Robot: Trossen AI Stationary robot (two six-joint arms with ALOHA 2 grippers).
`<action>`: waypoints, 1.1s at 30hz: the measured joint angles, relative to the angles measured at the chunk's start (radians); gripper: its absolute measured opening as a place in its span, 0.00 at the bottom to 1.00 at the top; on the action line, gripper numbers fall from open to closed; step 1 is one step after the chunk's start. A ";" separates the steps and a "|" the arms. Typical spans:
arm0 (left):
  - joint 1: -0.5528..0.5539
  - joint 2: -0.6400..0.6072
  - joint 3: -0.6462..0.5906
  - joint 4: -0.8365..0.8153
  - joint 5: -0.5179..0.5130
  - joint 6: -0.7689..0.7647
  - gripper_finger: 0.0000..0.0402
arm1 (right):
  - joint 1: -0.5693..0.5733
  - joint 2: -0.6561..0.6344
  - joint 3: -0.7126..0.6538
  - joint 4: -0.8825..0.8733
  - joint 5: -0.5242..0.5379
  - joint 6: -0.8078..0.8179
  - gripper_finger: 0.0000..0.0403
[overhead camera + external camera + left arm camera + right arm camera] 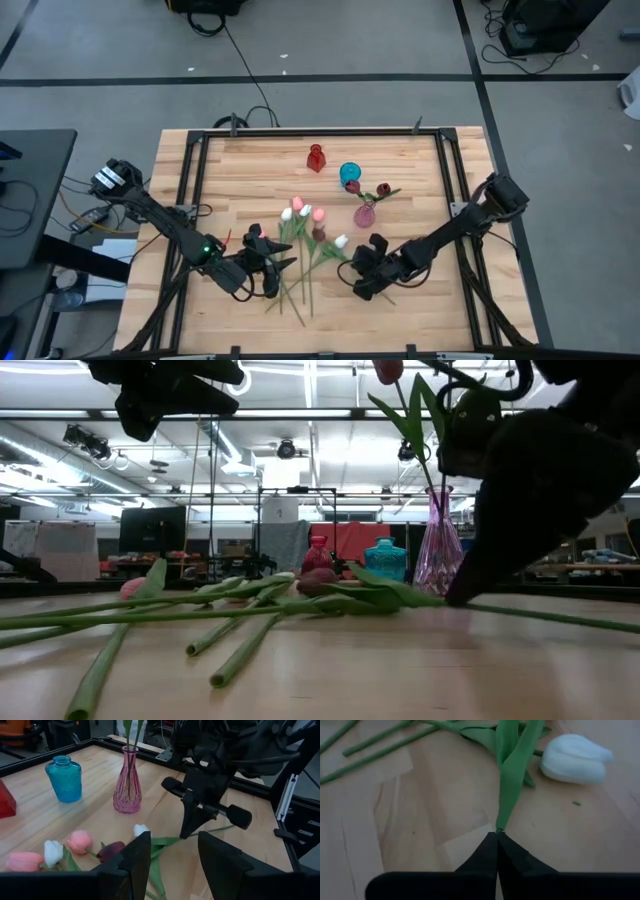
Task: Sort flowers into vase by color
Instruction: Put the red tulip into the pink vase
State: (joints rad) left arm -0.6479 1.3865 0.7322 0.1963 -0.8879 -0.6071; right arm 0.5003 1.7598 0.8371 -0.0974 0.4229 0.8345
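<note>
right hand pinches a white tulip's leaf; most of the sorting is still ahead

the right hand [497,834], low over the desk [420,310] just right of its middle, is clenched on the green leaf tip of the white tulip [575,757] lying there. the left hand [170,852] hangs released over the loose tulips [303,240] near the desk's middle. the pink vase [364,214] already holds dark maroon tulips [368,188]; the blue vase [349,176] and red vase [316,158], toward the far edge, look empty. pink, white and one maroon flower remain flat on the wood, so i judge roughly a third done at most.
</note>
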 joint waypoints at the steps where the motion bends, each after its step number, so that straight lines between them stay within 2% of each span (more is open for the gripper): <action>1: 0.000 0.000 0.000 0.000 0.000 0.000 0.42 | 0.000 -0.009 0.000 -0.013 0.001 -0.002 0.03; 8: 0.000 0.000 0.000 0.000 0.000 -0.008 0.42 | 0.015 -0.111 0.000 -0.066 0.044 -0.042 0.01; 13: 0.000 0.015 0.000 0.010 0.001 -0.036 0.42 | 0.043 -0.182 0.000 -0.067 0.124 -0.071 0.01; 17: -0.001 0.051 0.000 0.039 0.020 -0.034 0.42 | 0.044 -0.189 0.000 -0.101 0.093 -0.064 0.02; 21: -0.001 0.092 0.000 0.067 0.034 -0.034 0.42 | 0.041 -0.129 0.000 -0.085 0.021 -0.079 0.09; 24: -0.001 0.110 0.000 0.079 0.034 -0.034 0.42 | 0.041 -0.081 0.000 -0.046 0.004 -0.102 0.17; 33: -0.001 0.113 0.000 0.098 0.033 -0.029 0.42 | 0.039 -0.043 0.000 -0.042 0.111 -0.207 0.38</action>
State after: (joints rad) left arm -0.6487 1.4990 0.7326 0.2946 -0.8548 -0.6360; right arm 0.5396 1.7167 0.8371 -0.1394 0.5337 0.6278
